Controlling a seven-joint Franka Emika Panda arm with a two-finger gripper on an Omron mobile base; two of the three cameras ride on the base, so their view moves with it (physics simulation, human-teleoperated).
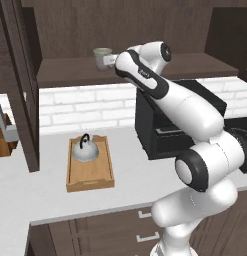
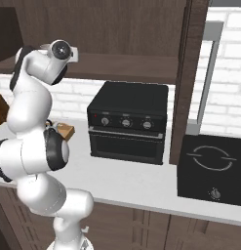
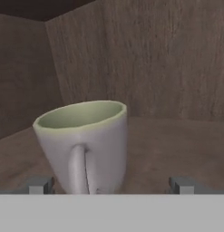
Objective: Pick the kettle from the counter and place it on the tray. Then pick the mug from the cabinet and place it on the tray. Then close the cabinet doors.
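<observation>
Mug (image 3: 84, 145) stands upright on the cabinet (image 3: 177, 136) shelf, its loop handle turned toward the hand camera and its greenish inside showing. Gripper (image 3: 109, 183) is spread wide with nothing held; its two fingertips (image 3: 38, 186) show low on either side of the mug, apart from it. From the left base view the arm reaches up to the shelf beside the mug (image 1: 102, 57). Kettle (image 1: 85, 149) sits at the far end of the tray (image 1: 90, 184) on the counter (image 1: 25, 195)
</observation>
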